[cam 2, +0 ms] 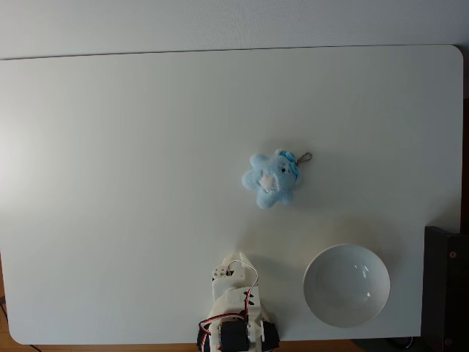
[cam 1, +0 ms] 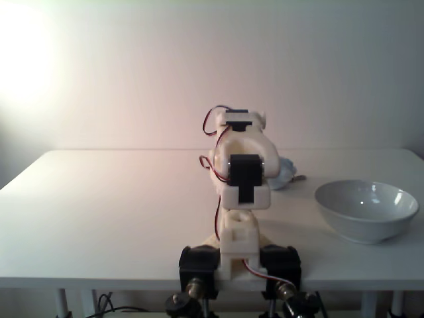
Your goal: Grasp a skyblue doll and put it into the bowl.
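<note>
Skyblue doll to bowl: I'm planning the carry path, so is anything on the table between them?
Nothing visible. In a fixed view from above, the skyblue doll lies on bare white table, and the stretch down to the bowl holds no other object.

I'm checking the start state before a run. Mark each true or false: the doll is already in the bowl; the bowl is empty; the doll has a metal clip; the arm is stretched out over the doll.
1. The skyblue doll is already in the bowl. False: it lies on the table, apart from the bowl.
2. The bowl is empty. True.
3. The doll has a small metal clip. True.
4. The arm is stretched out over the doll. False: it sits folded near the table's edge, short of the doll.
</note>
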Robot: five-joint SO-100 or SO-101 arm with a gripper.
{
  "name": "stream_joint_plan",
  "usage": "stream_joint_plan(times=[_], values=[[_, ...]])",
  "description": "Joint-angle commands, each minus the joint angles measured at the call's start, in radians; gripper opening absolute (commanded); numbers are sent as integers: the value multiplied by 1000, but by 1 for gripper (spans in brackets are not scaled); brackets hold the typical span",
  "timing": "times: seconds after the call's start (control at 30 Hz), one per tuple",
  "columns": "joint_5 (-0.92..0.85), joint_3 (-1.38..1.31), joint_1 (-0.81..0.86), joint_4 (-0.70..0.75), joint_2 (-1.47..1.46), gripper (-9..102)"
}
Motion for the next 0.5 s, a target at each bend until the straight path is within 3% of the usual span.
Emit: stream_joint_plan(times=[0.0, 0.47], values=[[11, -25, 3, -5, 285, 1], [11, -25, 5, 2, 284, 1]])
